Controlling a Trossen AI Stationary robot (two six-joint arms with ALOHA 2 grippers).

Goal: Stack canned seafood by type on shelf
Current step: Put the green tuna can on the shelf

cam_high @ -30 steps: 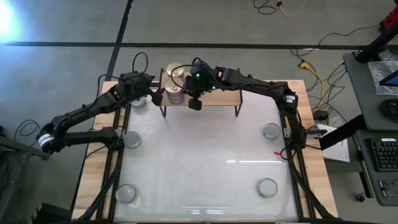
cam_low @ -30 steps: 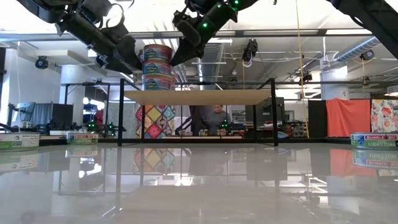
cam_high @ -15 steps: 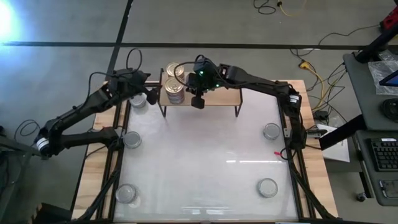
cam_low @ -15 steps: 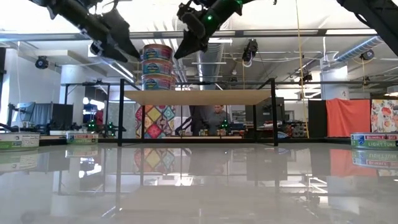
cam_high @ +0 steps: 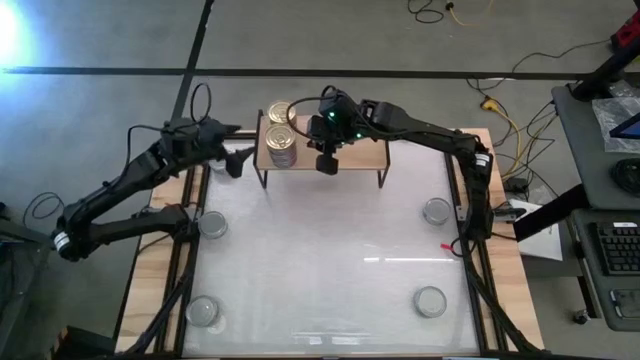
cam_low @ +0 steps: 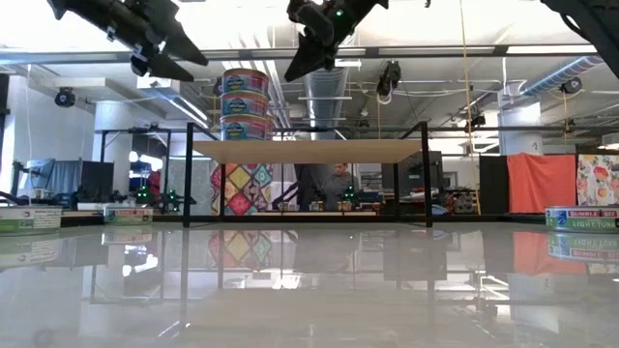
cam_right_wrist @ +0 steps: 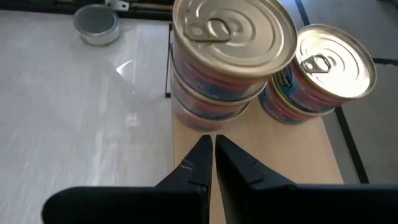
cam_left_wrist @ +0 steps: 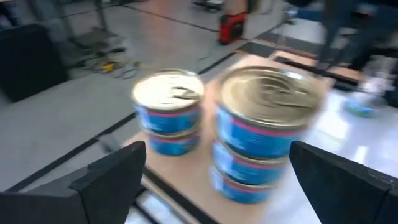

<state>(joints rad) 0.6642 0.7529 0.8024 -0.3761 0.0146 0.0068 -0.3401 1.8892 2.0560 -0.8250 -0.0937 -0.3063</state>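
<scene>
On the shelf (cam_high: 350,152), at its left end, stand two stacks of canned seafood with blue labels. The nearer stack (cam_right_wrist: 233,56) is three tins high with a gold lid; the stack behind it (cam_right_wrist: 323,74) is two tins high. Both rest with their bottoms on the wooden board. My left gripper (cam_high: 232,160) hangs open, left of the shelf and above board height, facing the stacks (cam_left_wrist: 267,124). My right gripper (cam_right_wrist: 211,155) is shut and empty. It hovers over the board just right of the tall stack (cam_low: 245,104), pointing slantwise down.
Single silver-lidded tins sit on the white table top: one by the shelf's left legs (cam_right_wrist: 96,25), two down the left side (cam_high: 213,225) (cam_high: 203,310) and two on the right (cam_high: 437,211) (cam_high: 430,300). The right part of the board is bare.
My left gripper has drawn back from the tall stack toward the table's left edge and risen, staying open. My right gripper has risen and drifted a little toward the right, away from the stack, staying shut. The stacks have stayed put.
</scene>
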